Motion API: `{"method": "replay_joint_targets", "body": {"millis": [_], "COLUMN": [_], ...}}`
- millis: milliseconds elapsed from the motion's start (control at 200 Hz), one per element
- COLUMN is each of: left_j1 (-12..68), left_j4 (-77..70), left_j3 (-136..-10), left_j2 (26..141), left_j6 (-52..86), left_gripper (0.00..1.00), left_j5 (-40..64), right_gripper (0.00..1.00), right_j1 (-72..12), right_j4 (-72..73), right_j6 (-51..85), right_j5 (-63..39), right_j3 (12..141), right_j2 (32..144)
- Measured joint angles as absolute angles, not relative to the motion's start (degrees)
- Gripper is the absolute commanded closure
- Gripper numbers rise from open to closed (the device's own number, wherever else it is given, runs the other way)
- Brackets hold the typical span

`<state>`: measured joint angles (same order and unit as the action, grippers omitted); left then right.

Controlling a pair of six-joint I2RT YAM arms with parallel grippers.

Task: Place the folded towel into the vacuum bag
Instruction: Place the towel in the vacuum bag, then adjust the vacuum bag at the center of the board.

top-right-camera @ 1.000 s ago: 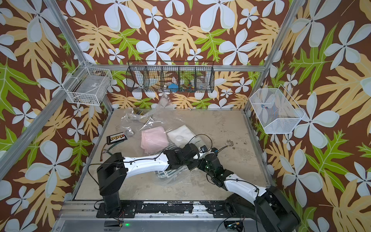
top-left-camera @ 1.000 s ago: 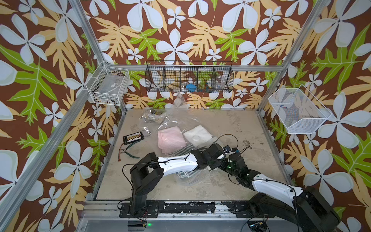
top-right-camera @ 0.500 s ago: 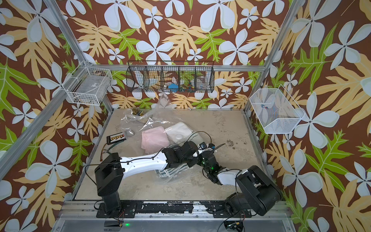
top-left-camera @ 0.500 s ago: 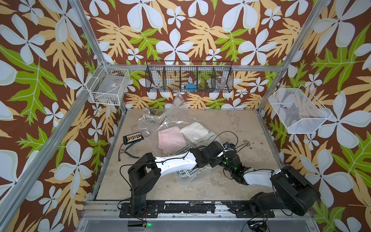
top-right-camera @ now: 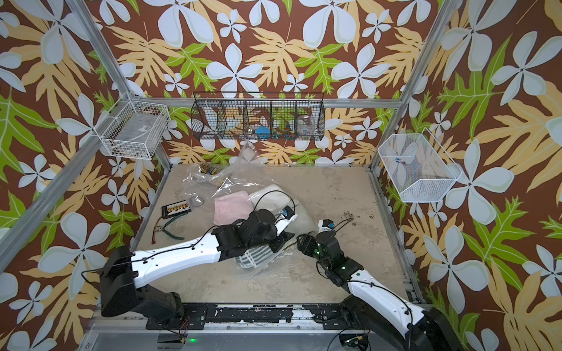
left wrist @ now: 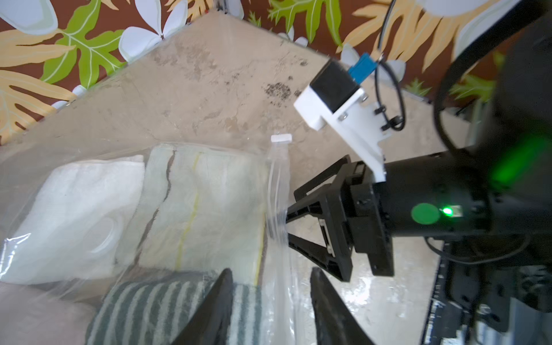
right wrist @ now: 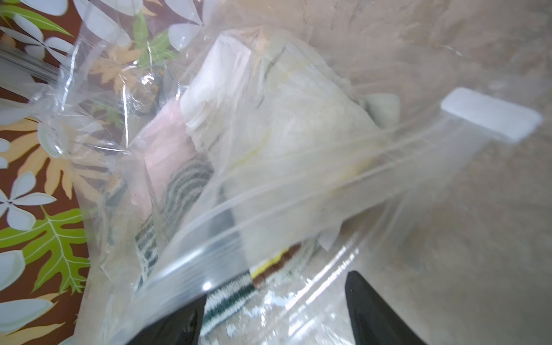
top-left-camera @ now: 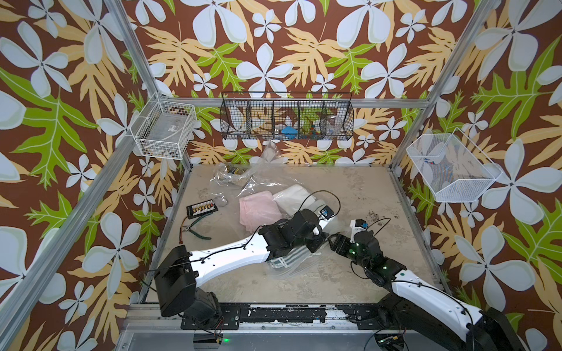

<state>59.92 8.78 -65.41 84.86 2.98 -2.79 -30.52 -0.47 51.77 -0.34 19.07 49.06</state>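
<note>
The vacuum bag (top-left-camera: 258,185) (top-right-camera: 231,187) lies crumpled across the table, holding a pink, a white and a cream towel. The folded towel (top-left-camera: 286,262) (top-right-camera: 253,259) (left wrist: 149,304) (right wrist: 185,185), striped green and white, lies under the clear plastic just inside the bag's mouth. My left gripper (top-left-camera: 314,243) (top-right-camera: 281,243) (left wrist: 270,286) is open; one finger rests over the striped towel and the zip strip runs between the jaws. My right gripper (top-left-camera: 334,243) (top-right-camera: 301,243) (left wrist: 287,228) (right wrist: 274,298) faces it, open, with the bag's lip between its fingertips. The white slider (left wrist: 281,138) (right wrist: 491,118) sits at the strip's end.
Green-handled pliers (top-left-camera: 194,231) and a black connector board (top-left-camera: 202,209) lie at the left of the table. A small bag of brass parts (top-left-camera: 231,173) sits at the back. Wire baskets hang on the walls: white (top-left-camera: 165,133), black (top-left-camera: 286,121), white mesh (top-left-camera: 453,170).
Both grippers have opened and let go of the bag's mouth. The right arm is still at the bag's mouth, and the plastic has settled over the striped towel.
</note>
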Motion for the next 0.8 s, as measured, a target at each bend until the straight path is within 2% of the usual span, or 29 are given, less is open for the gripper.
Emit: {"method": "replay_joint_targets", "body": {"millis": [85,175,345,575,801], "left_j1": [59.59,58.96,58.57,58.57,58.57], "left_j4": [7.97,7.03,2.63,-1.85,-3.81], "left_j3": [-62.65,-59.75,-57.34,-56.36,-47.09], "left_j2": [82.52,81.67,85.14,93.06,92.05], "left_j6": [5.85,9.04,13.52,14.68,16.43], "left_gripper": [0.59,0.60,0.59,0.58,0.59], "left_j5": [-2.09,-2.11,-2.11,-2.63,-3.22], "right_gripper": [0.25,0.20,0.10,0.11,0.24], "right_j1": [-30.44,-29.71,-22.52,-3.75,0.10], "right_j4": [-11.42,-22.24,-30.61,-24.62,-10.04], "right_j6": [51.62,51.37,47.97,45.01,49.82], "right_j5": [-0.54,0.10,-0.12,-12.10,-21.04], "right_j3": [21.67,26.55,34.79,31.86,29.95], "right_j2": [43.46,38.87,42.11,54.48,64.64]}}
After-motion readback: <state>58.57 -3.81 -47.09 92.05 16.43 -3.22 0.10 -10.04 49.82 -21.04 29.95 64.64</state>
